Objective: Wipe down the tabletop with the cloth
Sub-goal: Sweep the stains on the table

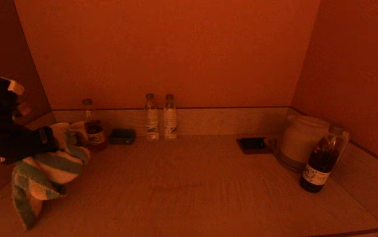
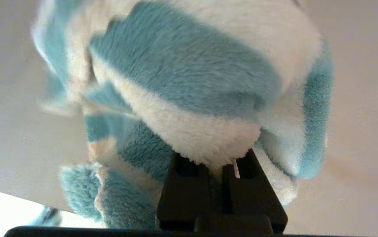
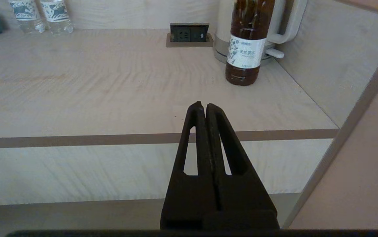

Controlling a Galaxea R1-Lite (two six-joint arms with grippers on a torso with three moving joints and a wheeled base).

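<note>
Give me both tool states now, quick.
Left tool: closed on the fluffy teal-and-white striped cloth, above the tabletop's left end.
Right tool: closed, empty, parked before the table's front edge.

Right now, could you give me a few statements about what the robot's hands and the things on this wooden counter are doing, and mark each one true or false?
1. The left hand grips a fluffy teal-and-white striped cloth. True.
2. The right hand holds a bottle. False: it is shut on nothing, held off the front edge of the pale wooden tabletop.
3. Two small clear water bottles stand side by side at the back wall. True.
4. The tall brown-liquid bottle lies on its side. False: it stands upright in front of the white electric kettle.
</note>
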